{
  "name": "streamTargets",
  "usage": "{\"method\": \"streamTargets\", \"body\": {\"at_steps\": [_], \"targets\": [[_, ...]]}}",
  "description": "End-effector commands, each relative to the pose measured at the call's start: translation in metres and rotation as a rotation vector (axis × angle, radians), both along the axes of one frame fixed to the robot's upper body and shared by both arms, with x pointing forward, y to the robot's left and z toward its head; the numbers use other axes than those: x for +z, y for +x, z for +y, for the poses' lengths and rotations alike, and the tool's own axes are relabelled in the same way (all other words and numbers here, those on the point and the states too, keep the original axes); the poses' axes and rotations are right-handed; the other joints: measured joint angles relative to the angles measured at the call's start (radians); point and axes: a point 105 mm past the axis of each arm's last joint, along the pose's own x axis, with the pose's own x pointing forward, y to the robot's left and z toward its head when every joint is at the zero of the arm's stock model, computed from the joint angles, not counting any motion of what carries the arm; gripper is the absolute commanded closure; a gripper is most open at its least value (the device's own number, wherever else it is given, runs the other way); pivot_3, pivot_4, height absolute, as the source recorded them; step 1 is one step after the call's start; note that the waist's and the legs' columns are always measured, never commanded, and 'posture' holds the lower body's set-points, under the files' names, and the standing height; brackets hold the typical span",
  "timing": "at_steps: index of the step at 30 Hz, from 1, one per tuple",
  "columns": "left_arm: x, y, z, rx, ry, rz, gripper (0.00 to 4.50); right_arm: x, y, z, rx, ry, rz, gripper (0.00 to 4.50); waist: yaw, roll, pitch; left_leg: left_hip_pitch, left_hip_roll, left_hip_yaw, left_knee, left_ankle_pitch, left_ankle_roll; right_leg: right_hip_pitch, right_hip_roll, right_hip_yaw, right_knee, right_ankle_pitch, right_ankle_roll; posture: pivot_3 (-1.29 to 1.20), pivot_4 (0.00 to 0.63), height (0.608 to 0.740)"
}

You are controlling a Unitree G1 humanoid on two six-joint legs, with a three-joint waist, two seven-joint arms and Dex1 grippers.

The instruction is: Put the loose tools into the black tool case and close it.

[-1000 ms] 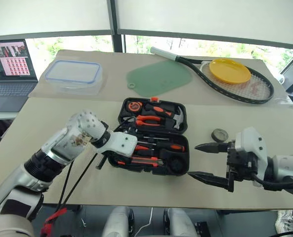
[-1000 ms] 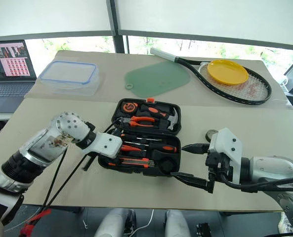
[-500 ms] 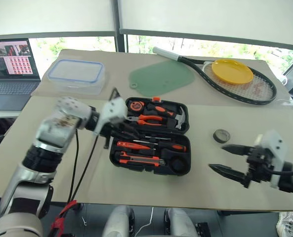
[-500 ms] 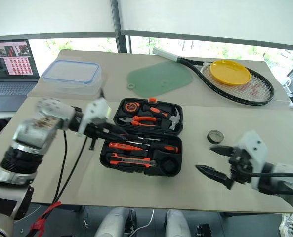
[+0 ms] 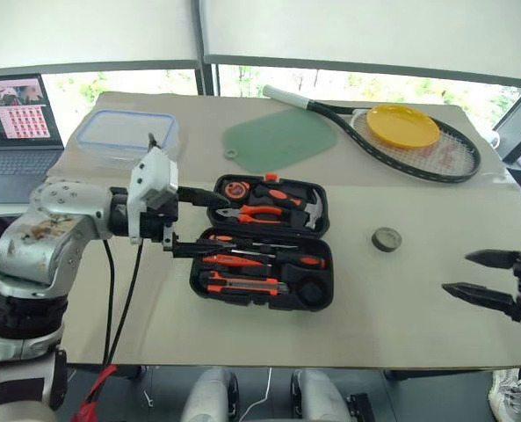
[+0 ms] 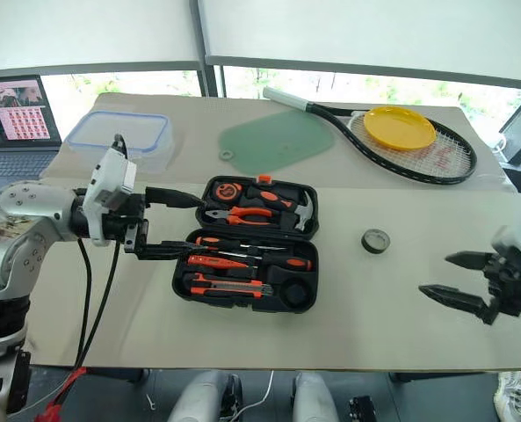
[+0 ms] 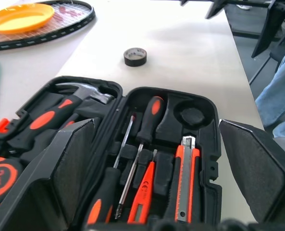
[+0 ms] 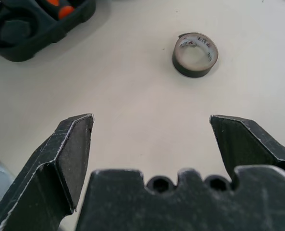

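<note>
The tool case (image 5: 262, 243) lay open on the counter (image 5: 401, 299), both halves flat. In its near half sat two screwdrivers (image 7: 147, 120), a slim red tester (image 7: 143, 195) and a utility knife (image 7: 186, 180); the far half held pliers, hammer and tape measure. The round recess (image 7: 190, 115) at the near half's right end was empty. The tape roll (image 5: 387, 238) lay flat on the counter, well apart from the case, to its right.

Left gripper (image 5: 194, 222) hovered at the case's left edge, jaws apart, nothing between them. Right gripper (image 5: 480, 277) hung near the counter's right edge, jaws wide apart and empty, the roll lying ahead of it in the right wrist view (image 8: 195, 54).

Handling judgement: the roll looked light, stiff enough not to crush, with smooth sides that could slip. Best hold seemed to be across its outer wall from above, or one finger through the hole and one outside. Being flat and low, it would need the fingertips close to the counter. It appeared to belong in the round recess. The lid looked rigid and light; pushing its far edge over should close it, provided every tool sat down in its slot.
</note>
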Motion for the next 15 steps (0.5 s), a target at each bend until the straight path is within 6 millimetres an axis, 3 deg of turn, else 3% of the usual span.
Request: {"method": "streamTargets", "body": {"at_steps": [1, 7, 14, 15], "targets": [[0.011, -0.008, -0.005, -0.034, -0.011, -0.026, 0.05, -0.013, 0.027, 0.010, 0.043, -0.038, 0.007, 0.00, -0.001, 0.000, 0.000, 0.000, 0.000, 0.000, 0.000, 0.000, -0.001, 0.000, 0.000, 0.000, 0.000, 0.000, 0.000, 0.00, 0.150, 0.738], [0.008, -0.010, -0.007, -0.041, 0.010, -0.014, 0.05, -0.033, 0.067, 0.030, 0.075, -0.053, 0.016, 0.00, 0.002, 0.001, 0.001, -0.002, -0.001, 0.001, 0.000, 0.004, -0.006, -0.002, 0.000, -0.001, 0.000, 0.000, 0.000, 0.00, 0.150, 0.738], [0.006, -0.011, -0.008, -0.041, 0.031, -0.020, 0.05, -0.050, 0.096, 0.037, 0.031, -0.059, 0.012, 0.00, 0.003, 0.001, 0.001, -0.003, -0.001, 0.001, 0.000, 0.005, -0.008, -0.002, 0.000, -0.001, 0.000, 0.000, 0.000, 0.00, 0.150, 0.738], [0.006, -0.011, -0.008, -0.041, 0.033, -0.021, 0.00, -0.053, 0.097, 0.037, 0.032, -0.058, 0.020, 0.40, 0.003, 0.002, 0.001, -0.003, -0.001, 0.001, 0.000, 0.005, -0.008, -0.002, 0.000, -0.001, 0.000, 0.000, 0.000, 0.00, 0.150, 0.738]]}}
